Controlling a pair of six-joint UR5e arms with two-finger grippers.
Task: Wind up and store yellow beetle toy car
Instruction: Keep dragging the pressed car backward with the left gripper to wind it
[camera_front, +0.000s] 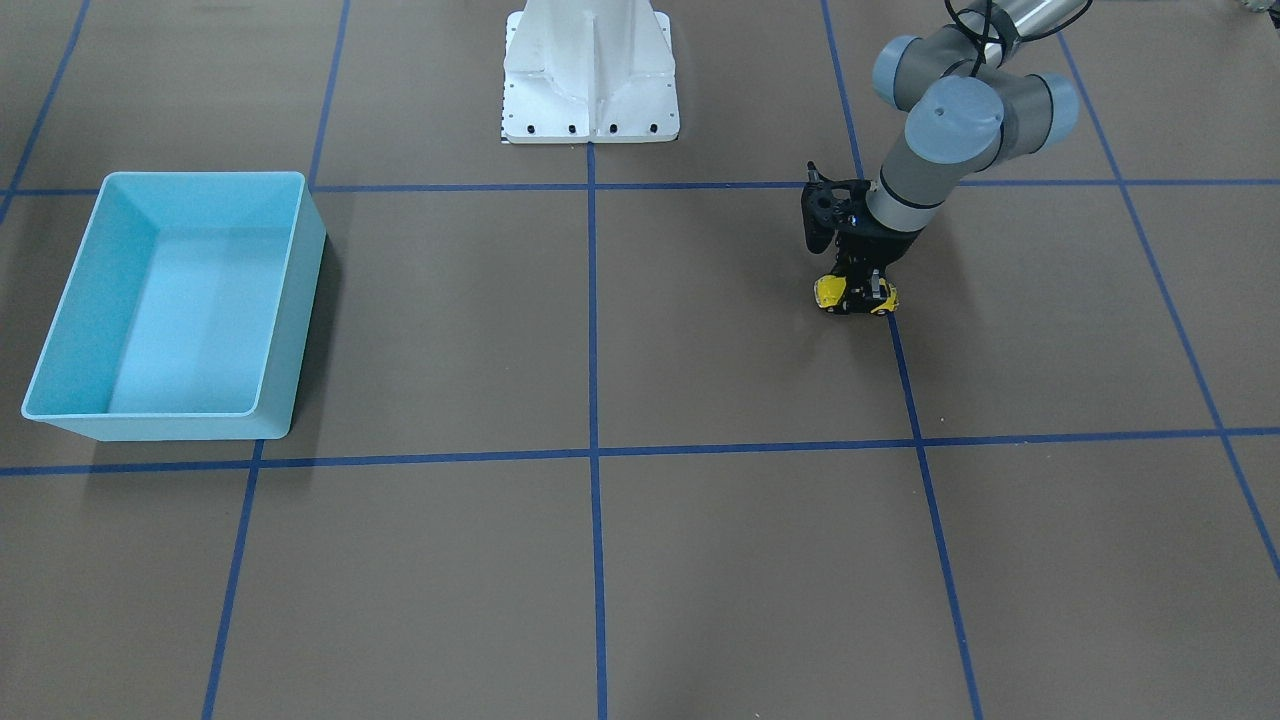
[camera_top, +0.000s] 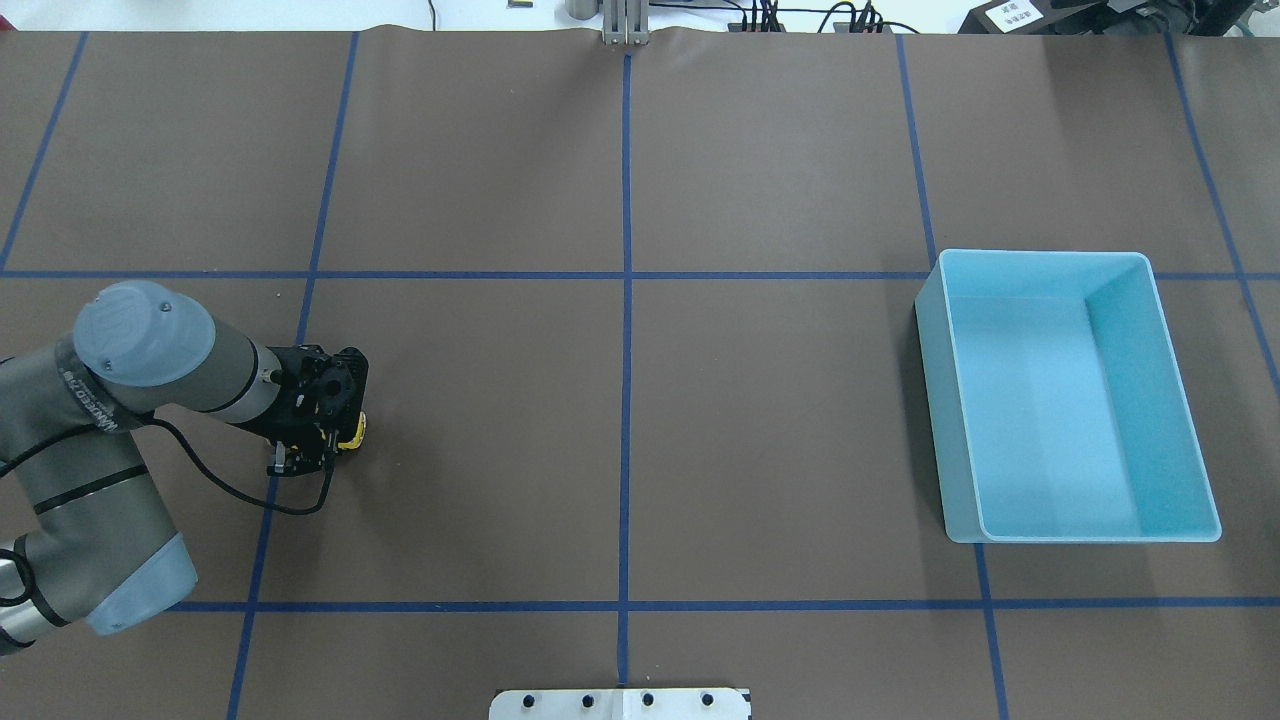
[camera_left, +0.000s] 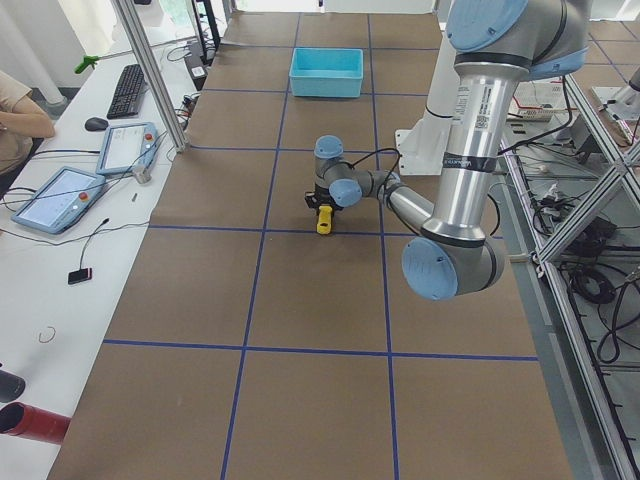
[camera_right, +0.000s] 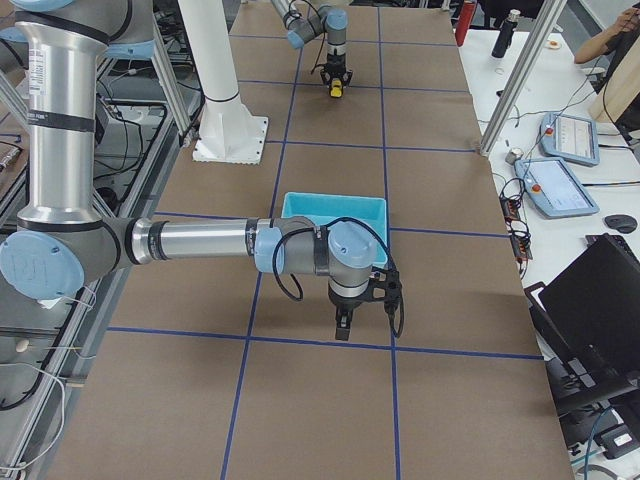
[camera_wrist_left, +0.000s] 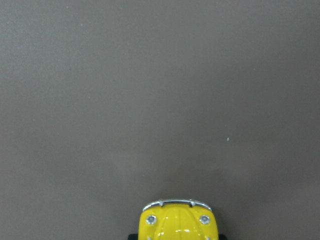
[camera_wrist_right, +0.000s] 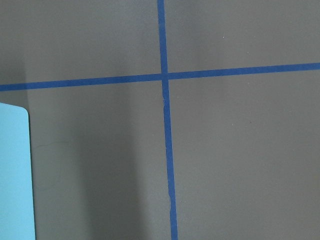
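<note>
1. My left pincer (camera_front: 860, 286) is clamped across the yellow beetle toy car (camera_front: 828, 292), which is on the table.
2. Storing is not yet done: the blue bin (camera_front: 298, 320) stands well apart.
3. Whether my right pincer (camera_right: 343, 326) is apart or together, I cannot tell.

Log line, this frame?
left hand straddling glossy yellow Beetle toy car | right hand near light-blue plastic bin | bin empty
</note>
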